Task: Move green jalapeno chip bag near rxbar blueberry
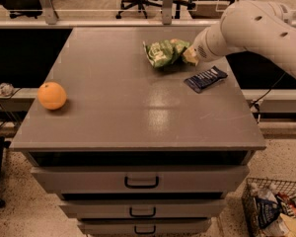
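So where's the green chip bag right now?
Near the table's back edge, right of middle, the gripper holds the green chip bag, just behind the blue bar.

Warm, dim overhead light colours everything amber. The gripper [190, 56] hangs over the far right of the table [113, 127]. A soft shadow lies just under its jaws, and pale glare sheens the surface in front of them.
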Available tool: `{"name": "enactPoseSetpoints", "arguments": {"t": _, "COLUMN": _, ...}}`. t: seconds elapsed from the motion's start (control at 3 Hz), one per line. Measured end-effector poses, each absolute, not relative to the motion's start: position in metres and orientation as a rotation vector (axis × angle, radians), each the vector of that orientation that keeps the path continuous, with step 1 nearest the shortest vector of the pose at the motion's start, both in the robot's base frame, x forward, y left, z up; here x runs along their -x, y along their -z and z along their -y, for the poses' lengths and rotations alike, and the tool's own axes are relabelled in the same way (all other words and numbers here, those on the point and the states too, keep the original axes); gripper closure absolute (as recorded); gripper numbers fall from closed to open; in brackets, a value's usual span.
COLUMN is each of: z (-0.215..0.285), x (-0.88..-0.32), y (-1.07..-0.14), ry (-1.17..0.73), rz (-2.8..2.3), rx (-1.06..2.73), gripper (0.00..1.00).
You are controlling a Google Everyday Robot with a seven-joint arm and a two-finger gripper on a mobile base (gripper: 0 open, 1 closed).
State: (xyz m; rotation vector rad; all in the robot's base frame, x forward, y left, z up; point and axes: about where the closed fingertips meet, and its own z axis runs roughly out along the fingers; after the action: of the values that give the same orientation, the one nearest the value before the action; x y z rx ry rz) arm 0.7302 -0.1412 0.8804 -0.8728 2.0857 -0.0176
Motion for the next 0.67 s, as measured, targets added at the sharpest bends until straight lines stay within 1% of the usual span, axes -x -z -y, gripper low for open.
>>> {"name": "enactPoseSetpoints", "arguments": {"t": 0.33, "z": 0.1522, "x": -0.718, "y": -0.8704, "ry": 0.01, "rz": -2.124, "rx": 0.873, "gripper": 0.82}}
{"name": "enactPoseSetpoints", "arguments": {"t": 0.67, "z": 0.1553, "x": -0.7141, "y": -0.8639, "ry": -0.004, "rz": -2.143, "rx": 0.879, "gripper": 0.59}}
